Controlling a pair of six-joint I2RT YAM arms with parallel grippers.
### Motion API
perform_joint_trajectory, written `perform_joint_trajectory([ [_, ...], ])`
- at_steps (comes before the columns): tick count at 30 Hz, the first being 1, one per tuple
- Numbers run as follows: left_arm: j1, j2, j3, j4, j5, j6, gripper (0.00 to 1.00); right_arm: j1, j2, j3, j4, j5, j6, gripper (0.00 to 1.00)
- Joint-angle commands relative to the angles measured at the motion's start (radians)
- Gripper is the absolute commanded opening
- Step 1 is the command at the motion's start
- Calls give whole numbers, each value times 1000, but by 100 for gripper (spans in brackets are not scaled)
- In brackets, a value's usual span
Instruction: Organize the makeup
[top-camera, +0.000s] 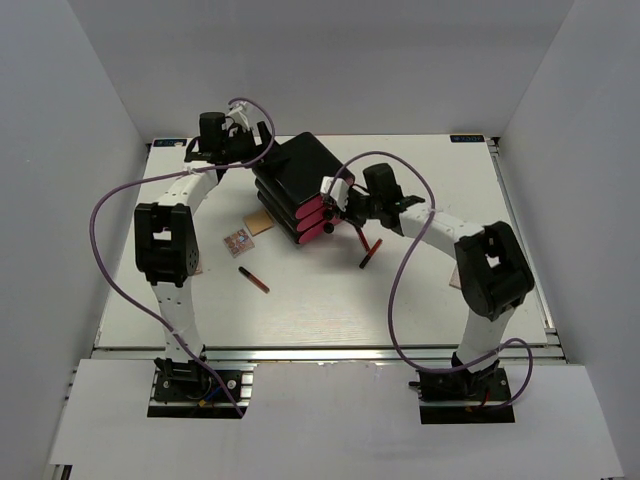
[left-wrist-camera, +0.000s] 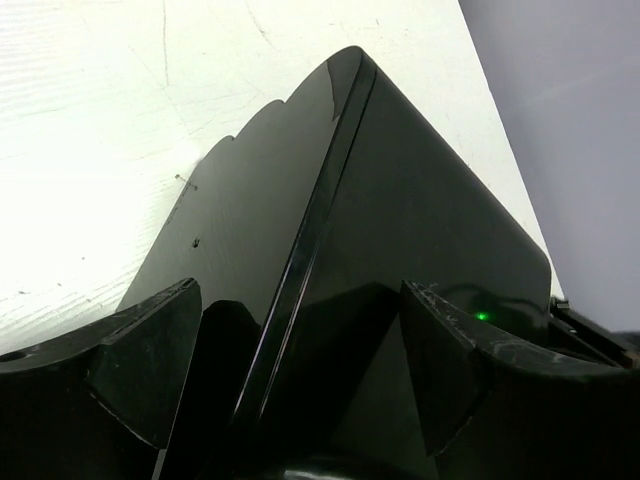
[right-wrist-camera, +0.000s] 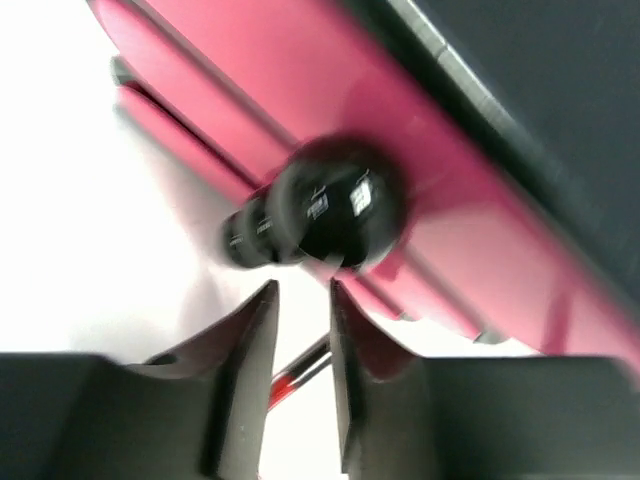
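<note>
A black box with pink drawers (top-camera: 300, 185) stands mid-table. My left gripper (top-camera: 258, 150) is at its back left corner; in the left wrist view its jaws (left-wrist-camera: 300, 300) are wide open and straddle the box's black edge (left-wrist-camera: 400, 220). My right gripper (top-camera: 332, 195) is at the drawer fronts; in the right wrist view its tips (right-wrist-camera: 302, 290) stand a narrow gap apart, empty, just below a black drawer knob (right-wrist-camera: 340, 205). A black-and-red lipstick (top-camera: 370, 252) lies below it and shows through the gap (right-wrist-camera: 300, 372). Another lipstick (top-camera: 253, 279) and a patterned packet (top-camera: 237, 241) lie left of it.
A flat beige piece (top-camera: 262, 222) lies against the box's left lower corner. White walls close in the table on the left, back and right. The purple cables loop over both arms.
</note>
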Motion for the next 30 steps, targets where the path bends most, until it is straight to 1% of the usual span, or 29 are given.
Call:
perform_joint_trajectory([
  [1,-13,13,48,-33,-4,-34,90,11,-109,-79,145,8,138,34],
  [2,-10,13,48,-26,-11,-43,90,11,-132,-111,156,8,212,38],
  [3,-5,10,50,-15,-11,-63,91,11,-141,-124,176,7,252,42],
  [5,8,7,53,16,-18,-92,92,11,-158,-144,190,11,366,47],
  [7,21,7,65,34,-34,-110,92,11,-163,-154,217,16,439,52],
  [8,25,7,71,39,-43,-118,92,11,-165,-161,228,22,471,56],
  [9,28,5,76,45,-55,-135,92,11,-163,-168,242,27,540,64],
  [10,33,2,82,57,-60,-142,93,10,-158,-170,262,45,575,67],
  [12,36,1,88,67,-67,-152,94,13,-135,-155,265,54,681,68],
  [14,36,-4,90,70,-72,-155,94,13,-105,-136,245,80,750,68],
  [15,36,-4,88,73,-73,-156,94,14,-94,-119,238,94,817,68],
  [16,36,-4,85,71,-72,-156,94,16,-86,-115,233,134,847,68],
  [19,36,-9,70,80,-70,-158,94,19,-65,-113,239,165,927,67],
  [30,36,-22,44,90,-69,-167,94,30,-2,-78,313,180,1044,63],
])
